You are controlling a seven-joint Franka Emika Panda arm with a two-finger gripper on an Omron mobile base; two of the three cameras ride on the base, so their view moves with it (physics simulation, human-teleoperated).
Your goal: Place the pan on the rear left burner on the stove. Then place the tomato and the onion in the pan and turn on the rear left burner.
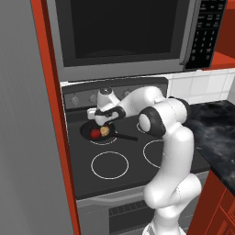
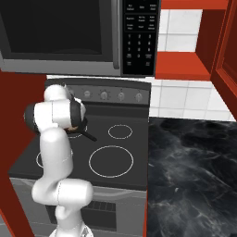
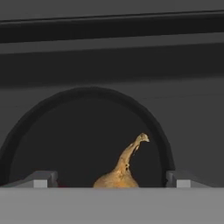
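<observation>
Hovering spread pincer (image 3: 109, 179) over pan (image 1: 87, 131), onion (image 3: 120, 173) base cut off, tomato (image 1: 95, 133) beside.

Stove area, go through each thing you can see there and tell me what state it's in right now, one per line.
pan: on the rear left burner, handle toward the right front.
tomato: in the pan.
onion: in the pan beside the tomato, stem up.
gripper: open, just above the onion, holding nothing.
rear left burner: ring white, no red glow.
stove: other three rings bare, not glowing.
microwave: door shut.
</observation>
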